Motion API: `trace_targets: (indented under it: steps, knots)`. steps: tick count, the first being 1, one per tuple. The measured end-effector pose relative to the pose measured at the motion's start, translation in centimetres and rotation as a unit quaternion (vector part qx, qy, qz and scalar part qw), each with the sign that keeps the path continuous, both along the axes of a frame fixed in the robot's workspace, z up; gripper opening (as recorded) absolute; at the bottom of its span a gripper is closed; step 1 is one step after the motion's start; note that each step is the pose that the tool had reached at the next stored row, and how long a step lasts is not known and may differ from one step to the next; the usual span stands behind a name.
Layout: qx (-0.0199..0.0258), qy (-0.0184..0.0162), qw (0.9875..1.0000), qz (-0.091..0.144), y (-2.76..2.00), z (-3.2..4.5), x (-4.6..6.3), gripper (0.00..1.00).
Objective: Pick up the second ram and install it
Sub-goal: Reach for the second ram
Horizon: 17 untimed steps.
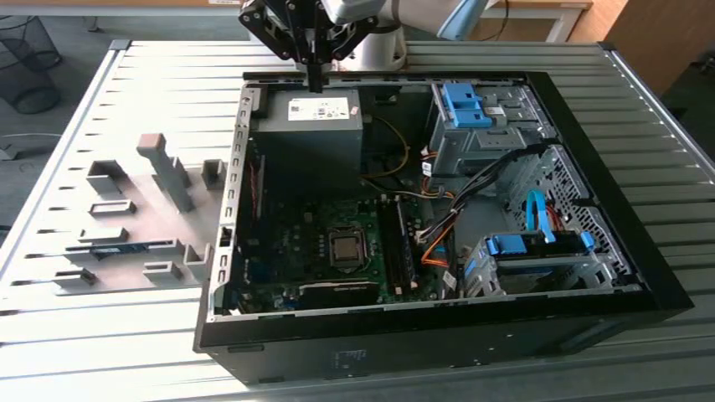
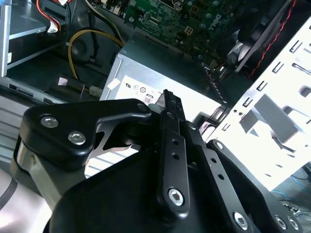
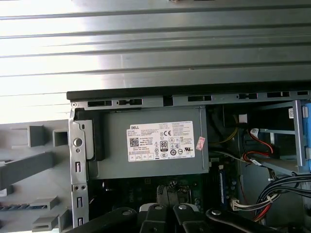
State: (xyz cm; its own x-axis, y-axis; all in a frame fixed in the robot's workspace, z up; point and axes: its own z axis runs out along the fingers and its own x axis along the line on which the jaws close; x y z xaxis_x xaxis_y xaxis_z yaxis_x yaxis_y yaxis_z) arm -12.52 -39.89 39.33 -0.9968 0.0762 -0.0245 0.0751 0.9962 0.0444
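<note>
We see the gripper (image 1: 316, 81) hanging high over the far edge of the open computer case (image 1: 625, 280). Its fingers (image 2: 172, 145) are pressed tight together, and they hold nothing. Just under them sits the grey power box (image 1: 310, 126), which has a white sticker on top. In the first wrist view we look straight down on that box and its sticker.

The second ram (image 1: 120, 249) is well apart from the gripper. It is outside the case, on the exterior view's left. It lies long and flat among the grey blocks (image 1: 167, 172), toward the near end of them. The blocks stand on a grey plate on the silver, stripy tabletop (image 1: 167, 75).

Inside the case we see the green board (image 1: 301, 243) lying flat, nearer to us than the power box. On the exterior view's right of the board there is a bunch of black and orange wires (image 1: 447, 226). Past the wires there are chunky blue clips (image 1: 464, 105) on metal cages, one at the far side and one at the near side. In the second wrist view a yellow wire curls beside the power box.
</note>
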Motion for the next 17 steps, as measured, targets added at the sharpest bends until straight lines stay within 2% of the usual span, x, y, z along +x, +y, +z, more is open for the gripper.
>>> trace_targets:
  steps: [17]
  knots:
    - [0.0, 0.0, 1.0, 0.0, 0.0, -0.02, -0.74, 0.1]
